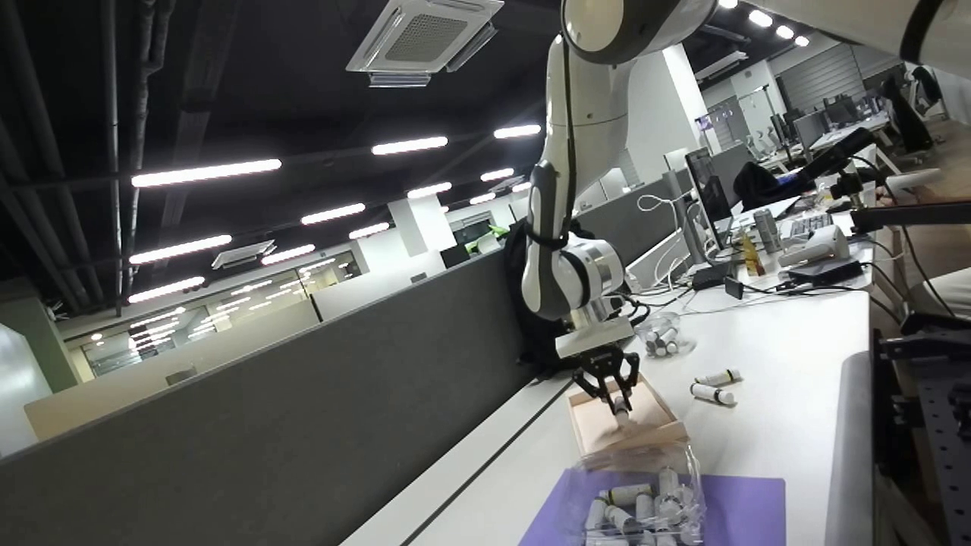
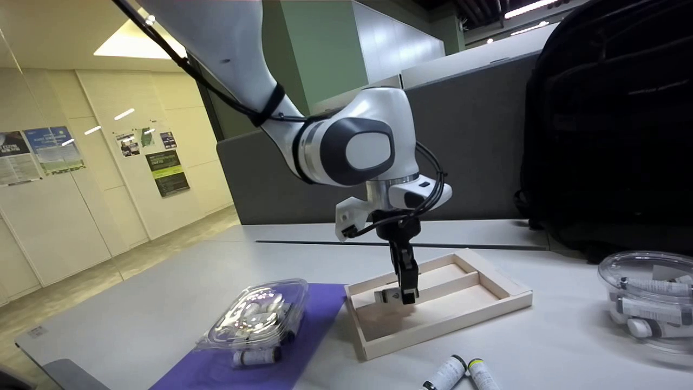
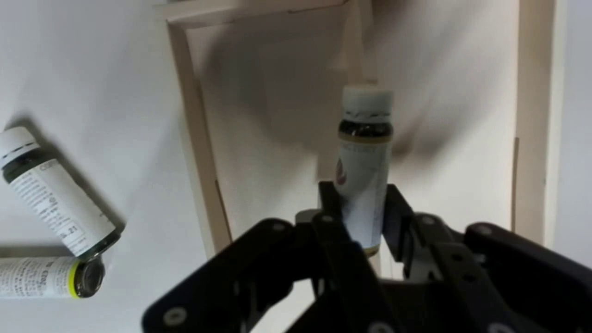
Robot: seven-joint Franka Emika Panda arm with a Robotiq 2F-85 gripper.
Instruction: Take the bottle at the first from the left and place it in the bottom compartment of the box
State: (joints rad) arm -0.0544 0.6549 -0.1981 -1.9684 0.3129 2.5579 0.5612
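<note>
Nearest, in an exterior view, a yellow-banded bottle (image 2: 482,376) and another bottle (image 2: 447,372) lie on a white table (image 2: 563,314). Just beyond sits a shallow wooden box (image 2: 449,326) split by dividers (image 2: 452,287). Over it, the black gripper (image 3: 362,199) has its fingers (image 3: 329,199) closed on a white-capped bottle (image 3: 365,157). In the wrist view that bottle overlaps one divider; whether they touch is unclear. Left of the box, a clear tub (image 2: 233,336) rests on a purple mat (image 2: 323,314). Farther back are a black backpack (image 2: 606,135) and grey partition (image 2: 471,141).
</note>
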